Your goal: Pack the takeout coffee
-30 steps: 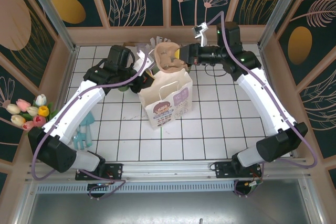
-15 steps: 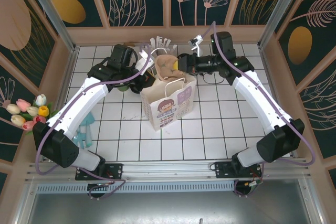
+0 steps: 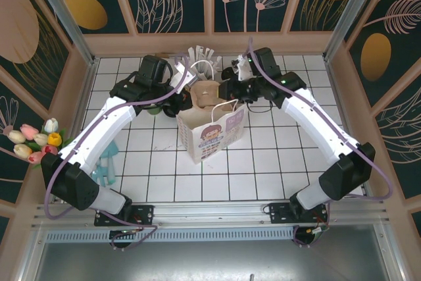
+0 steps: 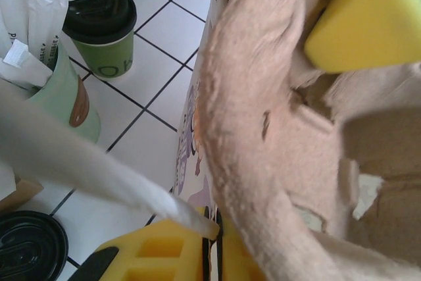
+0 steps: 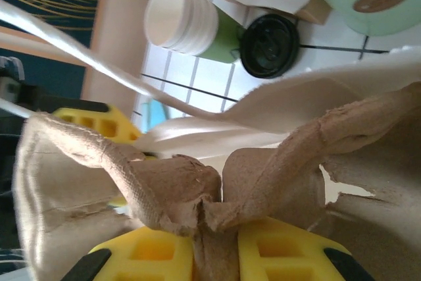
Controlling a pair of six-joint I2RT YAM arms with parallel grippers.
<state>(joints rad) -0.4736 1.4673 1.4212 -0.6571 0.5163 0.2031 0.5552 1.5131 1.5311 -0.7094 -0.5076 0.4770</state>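
Takeout coffee [image 4: 100,27] stands upright on the white-tiled desk [image 3: 276,156], outside the bag, its black lid on. In the left wrist view we see it just beside the pale-green straw holder [image 4: 62,97], on that holder's far side. A second black lid [image 4: 29,245] shows in the bottom corner of that view; we cannot tell what sits under it.

At the middle of the desk stands a white paper bag [image 3: 210,133], upright with its mouth open. A brown pulp cup carrier [image 3: 204,93] sits at that mouth; we cannot tell how far inside it reaches.

Our left hand [image 4: 214,245] is closed, its yellow fingers pinching the bag's upper edge, with a white handle strap running across in front. From above, this left hand sits at the bag's left side [image 3: 181,100].

Our right hand [image 5: 217,245] is closed tight on the carrier's central ridge, the pulp creased between the fingers. From above, it comes in on the bag's right [image 3: 227,90].

Past the carrier, the right wrist view shows stacked cream cups [image 5: 179,18] in a green cup, next to a black lid.
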